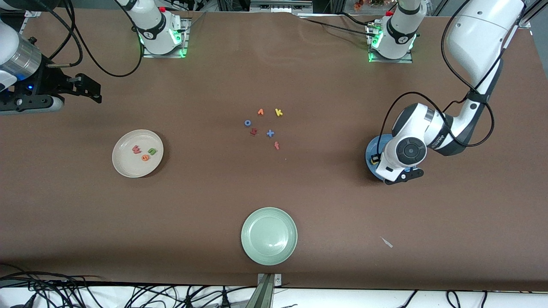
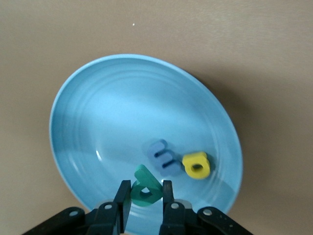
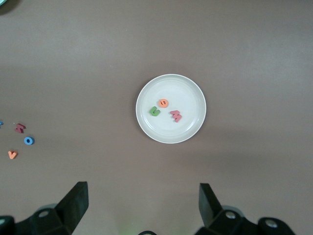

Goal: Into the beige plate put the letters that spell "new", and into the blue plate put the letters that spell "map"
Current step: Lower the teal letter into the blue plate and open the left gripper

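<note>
My left gripper [image 2: 146,192] is shut on the teal p [image 2: 145,182], low over the blue plate [image 2: 107,112]. Beside the p, the light blue m [image 2: 164,157] and the yellow a [image 2: 196,165] lie in that plate. In the front view the left arm's hand covers most of the blue plate [image 1: 370,147]. The beige plate [image 1: 124,164] holds the pinkish-red w [image 1: 136,149], green n [image 1: 152,151] and orange e [image 1: 145,158]. My right gripper [image 3: 143,193] waits open and holds nothing, high over the right arm's end of the table, looking down on the beige plate [image 3: 190,93].
A pale green plate [image 1: 269,235] stands near the front edge, with nothing in it. Loose letters lie mid-table: orange v [image 1: 260,112], yellow k [image 1: 278,112], blue o [image 1: 247,122], a dark red letter [image 1: 253,132], a blue cross [image 1: 270,133], a red letter [image 1: 277,146].
</note>
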### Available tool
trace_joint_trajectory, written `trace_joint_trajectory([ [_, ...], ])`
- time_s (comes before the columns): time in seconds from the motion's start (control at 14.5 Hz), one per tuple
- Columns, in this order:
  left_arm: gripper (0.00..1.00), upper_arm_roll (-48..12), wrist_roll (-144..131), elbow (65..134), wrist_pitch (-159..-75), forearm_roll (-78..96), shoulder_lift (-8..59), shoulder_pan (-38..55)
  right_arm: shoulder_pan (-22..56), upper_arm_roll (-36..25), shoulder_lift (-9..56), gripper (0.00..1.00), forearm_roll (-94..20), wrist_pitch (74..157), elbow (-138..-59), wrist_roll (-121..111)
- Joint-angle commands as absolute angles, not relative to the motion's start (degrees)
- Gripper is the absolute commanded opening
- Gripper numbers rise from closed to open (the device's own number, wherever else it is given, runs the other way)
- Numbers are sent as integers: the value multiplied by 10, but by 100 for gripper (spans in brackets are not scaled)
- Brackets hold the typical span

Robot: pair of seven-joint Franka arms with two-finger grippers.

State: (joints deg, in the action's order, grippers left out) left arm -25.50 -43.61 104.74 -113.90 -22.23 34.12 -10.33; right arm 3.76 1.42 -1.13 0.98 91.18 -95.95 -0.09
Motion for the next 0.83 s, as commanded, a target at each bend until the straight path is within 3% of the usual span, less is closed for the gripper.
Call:
trace_joint_trajectory([
  [0.0, 88, -264, -431, 1053, -1143, -239, 337, -116, 32, 18, -10, 100, 0, 909, -953, -1],
  [0.07, 99, -265, -431, 1051, -1142, -239, 335, -116, 32, 18, -10, 100, 0, 911, -953, -3],
  [0.41, 100, -284, -432, 1040, -1128, -232, 302, -112, 32, 18, -10, 100, 0, 911, -952, -4],
  [0.76, 100, -357, -432, 998, -1017, -189, 221, -116, 32, 18, -10, 100, -1, 911, -953, -4],
])
